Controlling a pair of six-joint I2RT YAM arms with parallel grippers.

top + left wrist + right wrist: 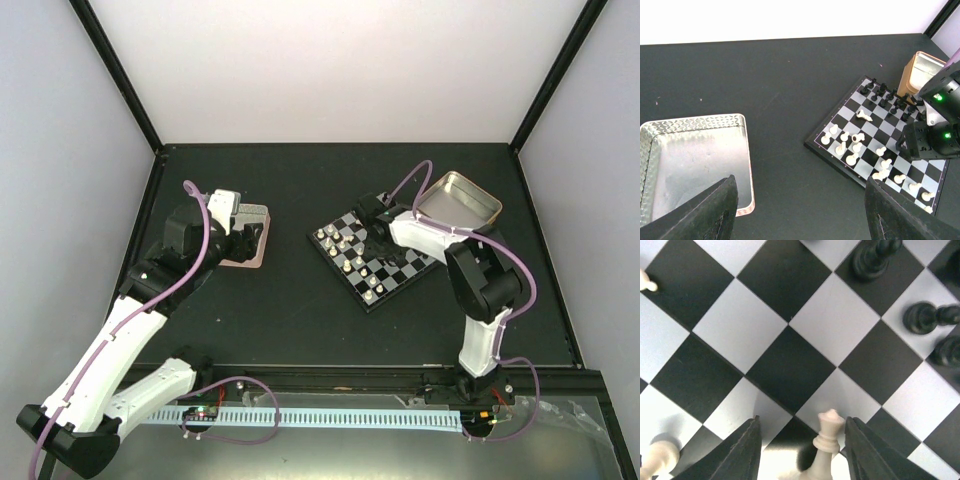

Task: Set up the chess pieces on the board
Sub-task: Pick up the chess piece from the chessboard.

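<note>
Right gripper stands open around a white piece on the board, apparently not yet clamped; its base is out of view. The piece sits nearer one finger, so closing could tip it.

Top: high, looking down. Left wrist: oblique, distant. Right wrist: close above board. Board shared.

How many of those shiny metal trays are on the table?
2. One tray sits beyond the board's far right side. The other lies to the board's left, partly hidden under the left arm.
</note>
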